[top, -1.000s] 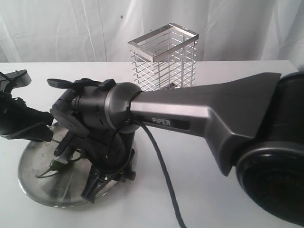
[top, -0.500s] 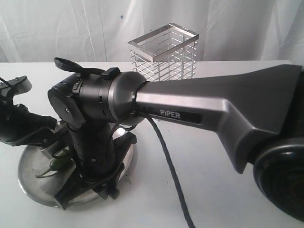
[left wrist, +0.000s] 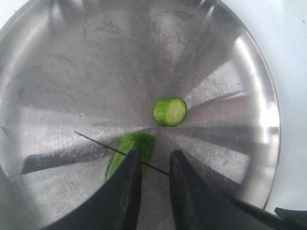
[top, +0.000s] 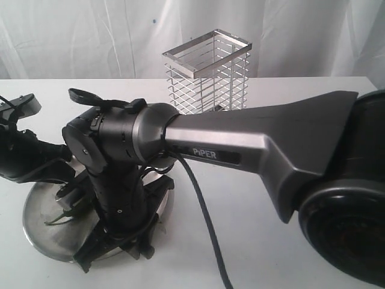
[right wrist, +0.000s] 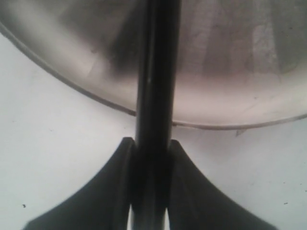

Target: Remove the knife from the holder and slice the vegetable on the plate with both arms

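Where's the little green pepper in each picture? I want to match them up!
Exterior view: the pepper is mostly hidden; only a thin green bit shows on the plate, lower left.
Left wrist view: the pepper lies near the plate's middle, with a cut slice lying apart from it.
Right wrist view: not in it.
Shared landmark: the shiny round plate, seen in all three views.

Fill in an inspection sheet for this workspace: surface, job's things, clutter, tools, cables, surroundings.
Surface: white table.
Job's things: steel plate on the table; green vegetable on it, one cut piece lying apart; knife reaching over the plate; wire holder upright behind, looks empty.
Clutter: nothing seen.
Tools: right tool shut on the knife; left tool at the vegetable, grip unclear.
Cables: black cable trailing from the right arm.
Surroundings: white curtain behind.
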`<state>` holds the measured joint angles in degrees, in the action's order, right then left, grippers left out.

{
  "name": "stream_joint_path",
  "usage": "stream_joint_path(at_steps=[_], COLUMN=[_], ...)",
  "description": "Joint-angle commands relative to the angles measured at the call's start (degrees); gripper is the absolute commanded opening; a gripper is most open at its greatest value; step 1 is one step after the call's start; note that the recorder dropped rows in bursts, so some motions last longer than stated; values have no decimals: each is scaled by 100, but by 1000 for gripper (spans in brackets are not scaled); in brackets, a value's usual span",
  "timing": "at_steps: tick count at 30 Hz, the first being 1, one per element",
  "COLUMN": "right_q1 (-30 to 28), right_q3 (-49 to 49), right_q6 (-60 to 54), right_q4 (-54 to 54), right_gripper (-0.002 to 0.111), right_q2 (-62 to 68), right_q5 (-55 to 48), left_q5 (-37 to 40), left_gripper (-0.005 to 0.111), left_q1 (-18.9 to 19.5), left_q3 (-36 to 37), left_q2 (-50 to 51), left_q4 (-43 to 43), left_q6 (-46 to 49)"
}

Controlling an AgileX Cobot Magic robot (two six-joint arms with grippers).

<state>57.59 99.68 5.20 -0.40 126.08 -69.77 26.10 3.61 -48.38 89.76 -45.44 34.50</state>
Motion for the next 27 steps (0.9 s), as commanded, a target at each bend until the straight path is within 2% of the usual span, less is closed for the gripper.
stream_joint_path(at_steps=[1,27], right_q1=[-5,-46], right_q3=[22,22], right_q6=[-7,4], right_q4=[-234,-297], right_gripper=[0,0], right_q2=[-20,69], right_q5=[-19,56], left_q5=[42,18], left_gripper=[28,28], left_q1=[-30,-30], left_q3=[38,38], left_q2=[-18,-18], left_q4=[-103,-177], left_q6=[21,43])
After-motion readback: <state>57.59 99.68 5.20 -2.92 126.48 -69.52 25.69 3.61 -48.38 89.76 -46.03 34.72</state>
